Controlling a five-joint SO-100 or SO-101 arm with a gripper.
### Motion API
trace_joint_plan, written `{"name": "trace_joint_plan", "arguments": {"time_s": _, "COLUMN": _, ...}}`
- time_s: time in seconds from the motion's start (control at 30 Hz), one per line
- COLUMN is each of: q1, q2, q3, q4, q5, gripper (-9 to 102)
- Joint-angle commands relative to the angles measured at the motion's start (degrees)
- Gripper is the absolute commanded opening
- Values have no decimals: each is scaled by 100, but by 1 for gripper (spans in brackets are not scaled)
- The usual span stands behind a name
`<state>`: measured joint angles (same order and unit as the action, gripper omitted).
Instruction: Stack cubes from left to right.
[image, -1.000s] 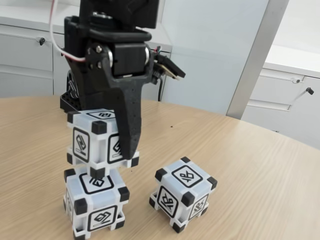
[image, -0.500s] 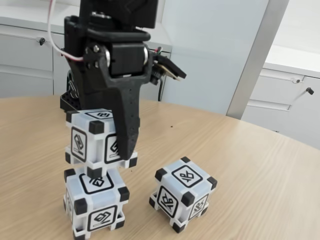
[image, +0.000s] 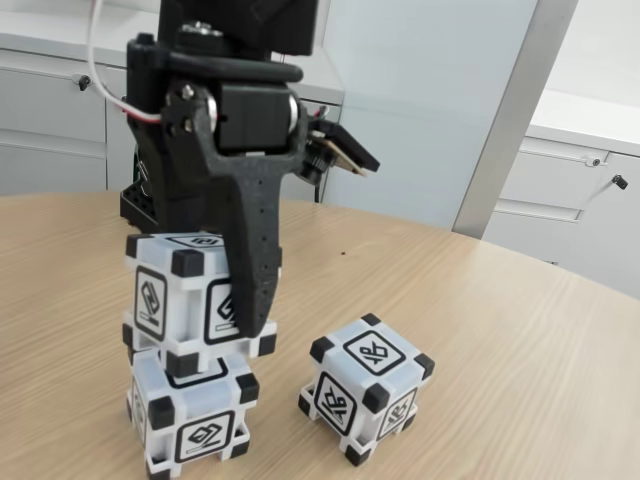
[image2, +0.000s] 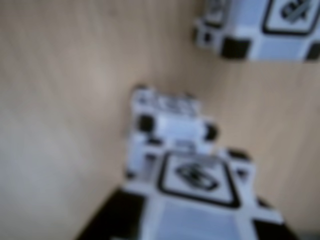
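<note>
In the fixed view my black gripper (image: 200, 315) is shut on a white cube (image: 170, 295) with black corners. That cube sits down on top of a second cube (image: 195, 425) standing on the wooden table, shifted slightly back and right of it. The near finger (image: 250, 290) runs down the held cube's right face; the other finger is hidden behind it. A third cube (image: 365, 390) stands alone on the table to the right. The wrist view is blurred: the held cube (image2: 200, 195) is at the bottom, the lower cube (image2: 170, 117) past it, and the third cube (image2: 260, 25) at the top right.
The arm's black base (image: 140, 200) stands behind the stack. The round table's edge (image: 560, 270) curves along the right. Grey cabinets (image: 590, 200) and a grey post (image: 510, 110) stand beyond it. Bare wood (image: 520, 380) lies right of the third cube.
The gripper has come down and a little to the left with its cube. The gap above the lower cube has closed.
</note>
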<state>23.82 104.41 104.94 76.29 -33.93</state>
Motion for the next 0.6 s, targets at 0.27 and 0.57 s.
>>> {"name": "trace_joint_plan", "arguments": {"time_s": 0.27, "q1": 53, "q2": 220, "q3": -35, "q4": 18, "q5": 9, "gripper": 16}}
{"name": "trace_joint_plan", "arguments": {"time_s": 0.57, "q1": 53, "q2": 220, "q3": -35, "q4": 299, "q5": -79, "gripper": 16}}
